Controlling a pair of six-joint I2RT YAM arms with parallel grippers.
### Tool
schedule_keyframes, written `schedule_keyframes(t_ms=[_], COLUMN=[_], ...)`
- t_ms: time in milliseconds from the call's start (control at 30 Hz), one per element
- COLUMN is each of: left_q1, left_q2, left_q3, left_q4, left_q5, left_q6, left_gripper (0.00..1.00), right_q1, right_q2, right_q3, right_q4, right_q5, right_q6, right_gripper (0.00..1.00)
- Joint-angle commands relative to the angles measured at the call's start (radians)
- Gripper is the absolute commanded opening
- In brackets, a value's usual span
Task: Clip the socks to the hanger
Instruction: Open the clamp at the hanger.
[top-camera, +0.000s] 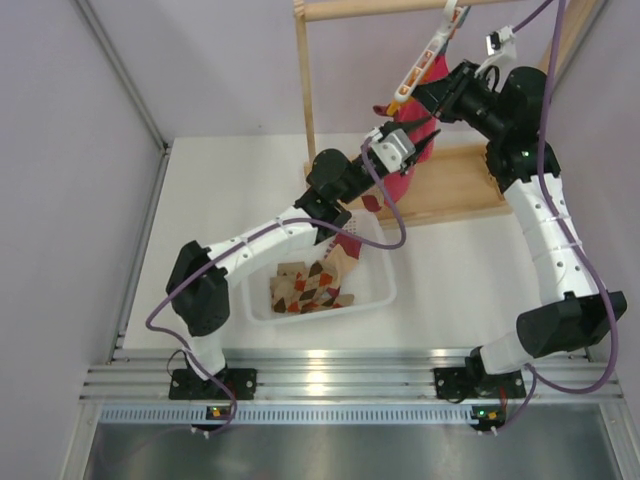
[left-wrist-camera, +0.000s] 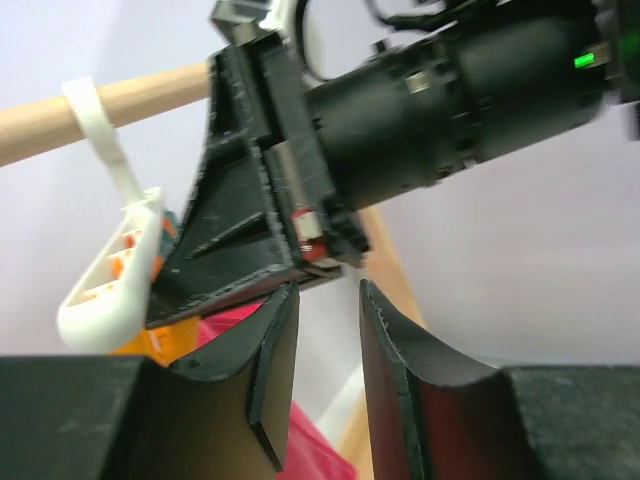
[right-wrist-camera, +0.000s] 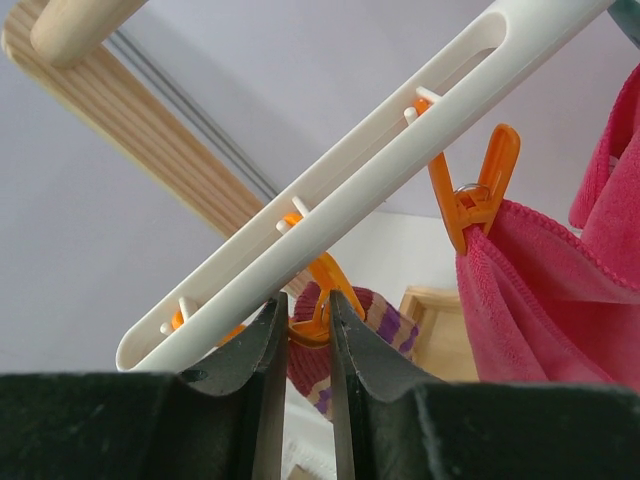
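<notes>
The white hanger (top-camera: 432, 48) hangs tilted from the wooden rod by its hook; it also shows in the left wrist view (left-wrist-camera: 110, 270) and the right wrist view (right-wrist-camera: 370, 170). My right gripper (top-camera: 441, 100) (right-wrist-camera: 305, 300) is shut on an orange clip (right-wrist-camera: 318, 318) under the bar. A beige sock with purple stripes and a maroon end (right-wrist-camera: 385, 320) sits right behind that clip. My left gripper (top-camera: 408, 142) (left-wrist-camera: 328, 290) is open and empty, just below the right gripper. Argyle socks (top-camera: 310, 285) lie in the white basket (top-camera: 385, 295).
A second orange clip (right-wrist-camera: 478, 195) holds a pink cloth (right-wrist-camera: 540, 300) (top-camera: 400, 182). The tall wooden rack (top-camera: 303, 90) stands at the back on its base (top-camera: 460, 190). Grey walls close in both sides.
</notes>
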Motion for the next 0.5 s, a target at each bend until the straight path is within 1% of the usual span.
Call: schedule_keyframes(t_ms=[0, 133, 233, 467], left_q1=[0.019, 0.03, 0.041, 0.075], left_q2=[0.066, 0.112, 0.133, 0.138], left_q3=[0.106, 0.146, 0.151, 0.12], left_q4=[0.047, 0.05, 0.053, 0.118], left_q5=[-0.107, -0.134, -0.16, -0.185], left_q6=[0.11, 0.191, 0.215, 0.21], left_gripper=[0.36, 0.37, 0.4, 0.48], right_q1=[0.01, -0.003, -0.016, -0.042], right_q2=[-0.01, -0.008, -0.013, -0.01], right_q3=[0.07, 0.075, 0.078, 0.081], right_q4=[0.002, 0.01, 0.005, -0.029], right_q5=[0.016, 0.002, -0.007, -0.013], right_q6=[0.012, 0.038, 0.046, 0.038], right_gripper=[0.0, 0.0, 0.0, 0.0])
